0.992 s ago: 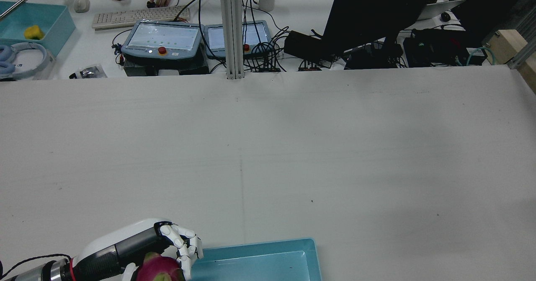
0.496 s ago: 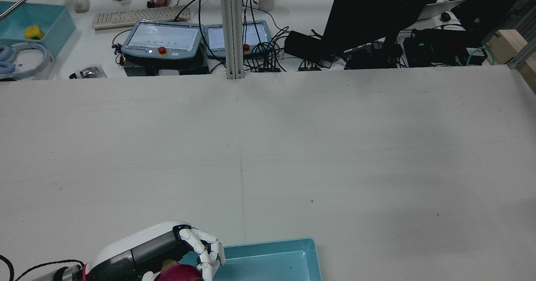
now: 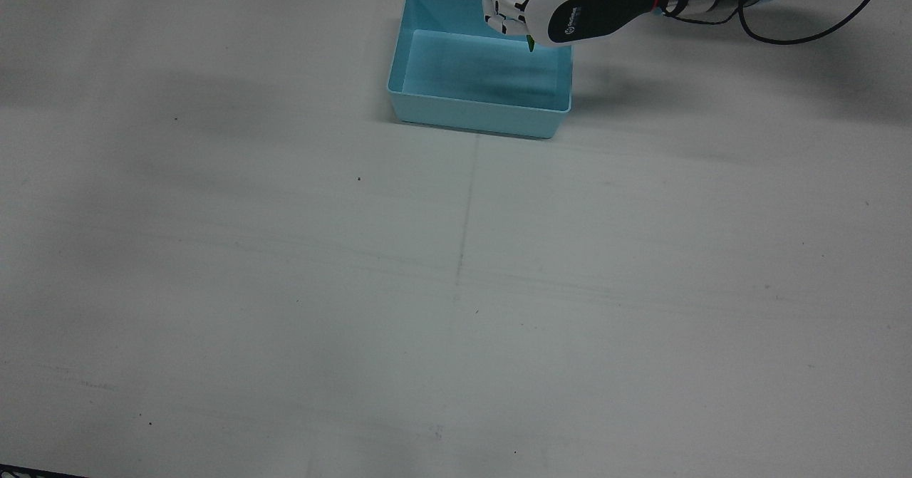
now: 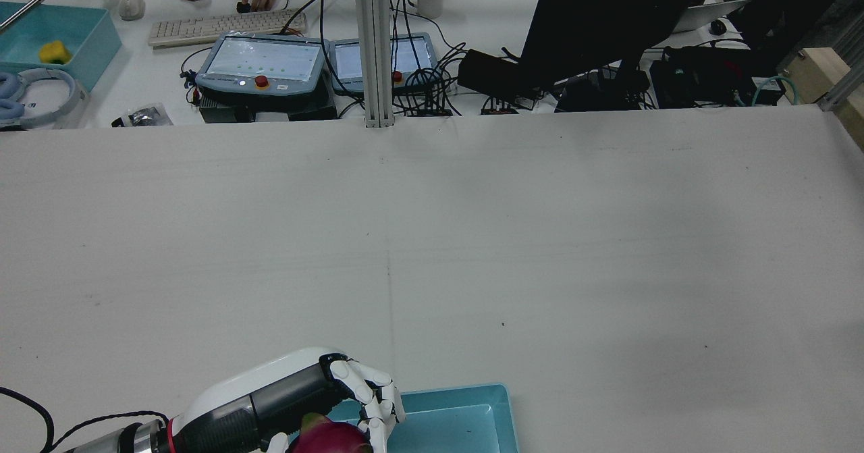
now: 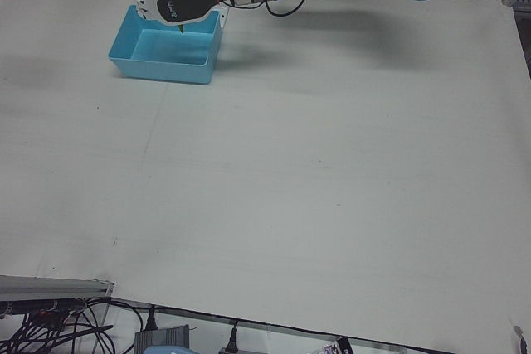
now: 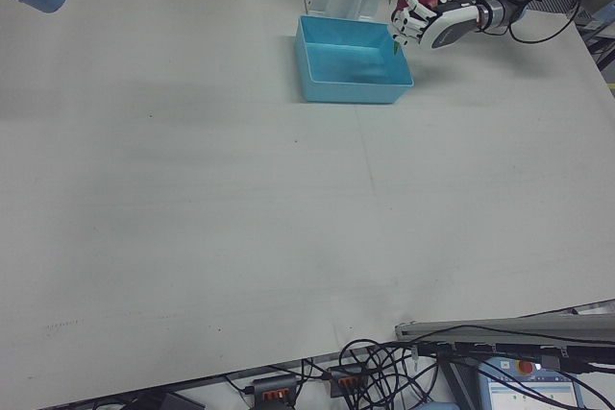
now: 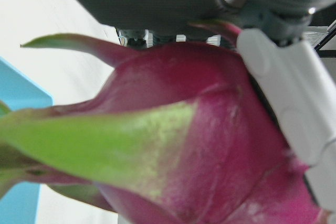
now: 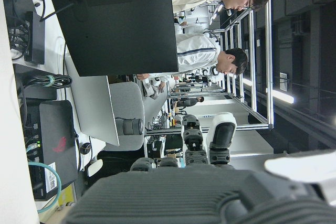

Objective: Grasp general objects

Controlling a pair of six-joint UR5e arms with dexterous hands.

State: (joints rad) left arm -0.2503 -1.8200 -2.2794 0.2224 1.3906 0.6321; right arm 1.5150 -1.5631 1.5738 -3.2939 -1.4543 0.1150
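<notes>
The left hand [image 4: 297, 399] grips a dragon fruit [image 4: 331, 437], carried over the blue bin [image 3: 479, 104] below, apparently for dropping; the right hand is open and empty.

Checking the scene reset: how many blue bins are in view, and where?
2. One blue bin sits on the work table near the robot, the left hand holding a dragon fruit over it. Another bin sits on the operators' desk. Others may be out of frame.

The left hand [image 3: 563, 8] partly hides the dragon fruit [image 4: 331, 438], which the rear view's bottom edge crops
</notes>
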